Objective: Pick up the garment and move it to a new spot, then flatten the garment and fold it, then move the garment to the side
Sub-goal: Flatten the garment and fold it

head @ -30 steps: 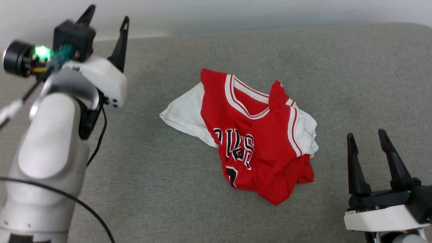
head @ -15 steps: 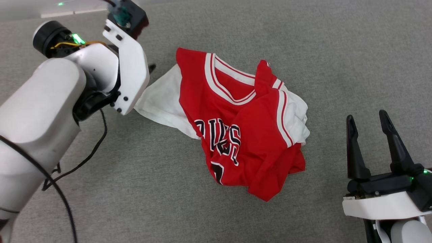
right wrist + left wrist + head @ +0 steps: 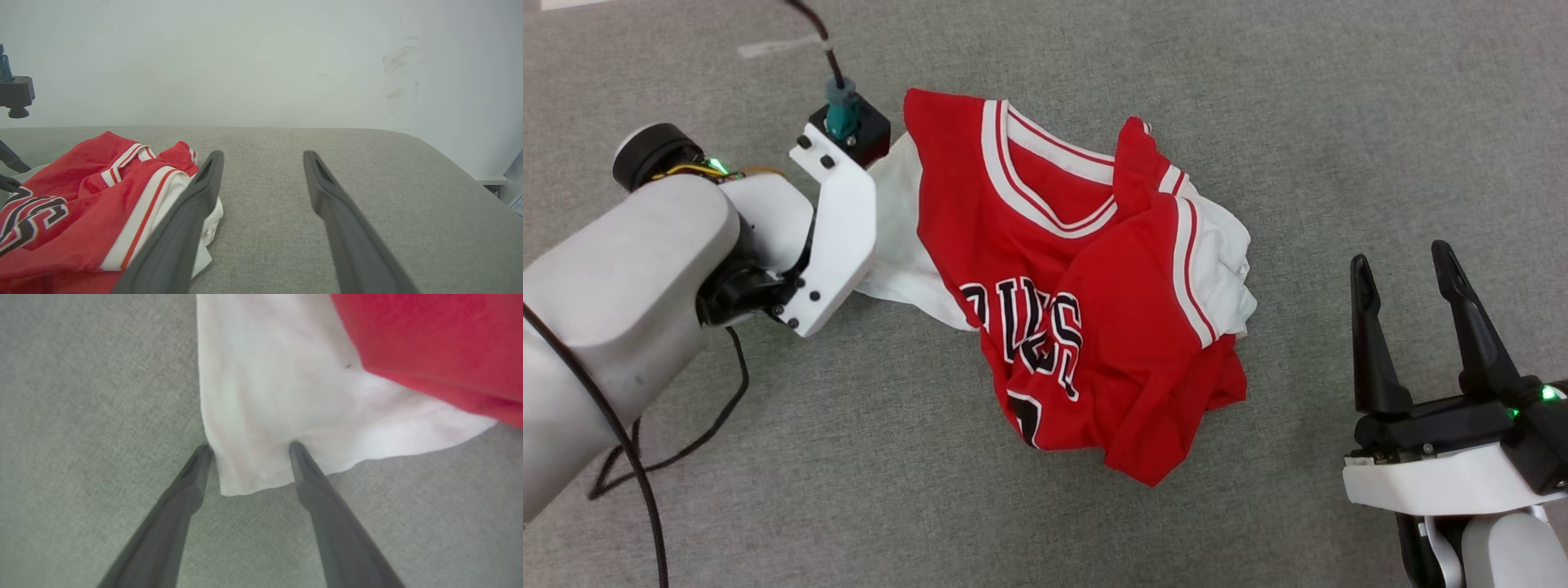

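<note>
Here, left tool [image 3: 249, 448] astride garment [image 3: 286, 388] corner.

Black, white-outlined lettering [image 3: 1023, 331] runs across the red front of the garment [image 3: 1111, 269], just left of the head view's centre. It is turned and broken by folds (an S-like curve and some upright strokes show, but no whole word reads). Just below it a black numeral [image 3: 1023, 418] is cut off by a fold, its digit unclear. At the right wrist view's lower left the lettering is equally unreadable.
</note>
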Controlling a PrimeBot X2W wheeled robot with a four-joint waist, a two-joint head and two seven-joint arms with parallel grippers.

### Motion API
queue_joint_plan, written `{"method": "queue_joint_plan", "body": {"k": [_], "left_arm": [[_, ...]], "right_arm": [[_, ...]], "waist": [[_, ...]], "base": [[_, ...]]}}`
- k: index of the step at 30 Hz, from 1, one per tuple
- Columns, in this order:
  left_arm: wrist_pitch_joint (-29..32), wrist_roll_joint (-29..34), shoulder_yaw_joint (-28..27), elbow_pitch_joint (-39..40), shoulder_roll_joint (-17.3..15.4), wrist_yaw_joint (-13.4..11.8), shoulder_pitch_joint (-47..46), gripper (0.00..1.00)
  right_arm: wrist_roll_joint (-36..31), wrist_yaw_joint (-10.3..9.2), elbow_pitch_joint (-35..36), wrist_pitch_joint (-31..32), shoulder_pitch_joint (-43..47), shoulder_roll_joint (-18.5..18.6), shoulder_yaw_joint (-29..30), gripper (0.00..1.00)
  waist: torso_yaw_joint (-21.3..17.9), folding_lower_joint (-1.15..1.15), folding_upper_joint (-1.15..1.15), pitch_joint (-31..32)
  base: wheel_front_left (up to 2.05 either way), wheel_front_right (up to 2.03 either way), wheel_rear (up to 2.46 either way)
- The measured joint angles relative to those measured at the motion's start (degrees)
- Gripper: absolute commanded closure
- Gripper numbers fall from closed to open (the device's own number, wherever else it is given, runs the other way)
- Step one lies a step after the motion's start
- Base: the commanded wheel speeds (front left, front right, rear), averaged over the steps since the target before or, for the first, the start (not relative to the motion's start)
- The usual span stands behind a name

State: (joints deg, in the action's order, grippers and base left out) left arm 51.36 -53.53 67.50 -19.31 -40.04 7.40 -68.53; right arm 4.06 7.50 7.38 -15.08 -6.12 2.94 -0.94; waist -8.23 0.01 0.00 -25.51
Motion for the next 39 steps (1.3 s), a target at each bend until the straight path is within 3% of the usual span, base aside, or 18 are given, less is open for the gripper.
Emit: {"method": "queue_joint_plan", "body": {"k": [5,6,7,16,21,30,39], "left_arm": [[-1.5,-1.0,2.7,-0.8,-0.3,0.0,-0.7,0.00],[-1.8,-1.2,3.0,-0.9,-0.1,0.0,-0.8,0.61],[-2.4,-1.1,3.3,-0.9,0.0,0.0,-1.0,1.00],[-7.4,-2.7,5.5,-1.1,0.3,0.0,-1.6,1.00],[-8.9,-5.4,5.7,2.8,-3.8,0.0,-1.3,1.00],[-8.7,-8.8,5.8,4.9,-15.0,0.0,3.1,1.00],[-13.3,-13.4,5.6,-1.5,-16.7,-3.3,11.2,1.00]], "right_arm": [[0.1,0.00,0.0,0.0,-0.1,0.0,0.2,0.00],[0.1,0.00,0.0,0.0,-0.2,0.0,0.3,0.00],[0.1,0.00,-0.1,0.0,-0.3,0.0,0.2,0.00],[-0.1,0.00,-1.1,0.0,-0.4,0.0,0.4,0.00],[-0.2,0.00,-1.8,0.0,1.6,0.0,1.1,0.00],[-0.6,0.01,-1.9,0.0,3.0,0.0,1.3,0.00],[-0.8,0.00,-2.2,0.0,2.9,0.0,0.6,0.00]], "waist": [[-0.2,0.00,0.00,-0.6],[-0.1,-0.01,0.00,-0.7],[0.0,-0.01,0.00,-0.7],[1.3,0.00,0.00,2.0],[2.9,-0.01,0.00,5.1],[6.4,-0.01,0.00,8.9],[5.0,0.00,0.00,7.8]], "base": [[0.00,0.00,0.00],[0.00,0.00,0.00],[0.00,0.00,0.00],[0.00,0.00,0.00],[0.00,0.00,0.00],[0.00,0.00,0.00],[0.00,0.00,0.00]]}}
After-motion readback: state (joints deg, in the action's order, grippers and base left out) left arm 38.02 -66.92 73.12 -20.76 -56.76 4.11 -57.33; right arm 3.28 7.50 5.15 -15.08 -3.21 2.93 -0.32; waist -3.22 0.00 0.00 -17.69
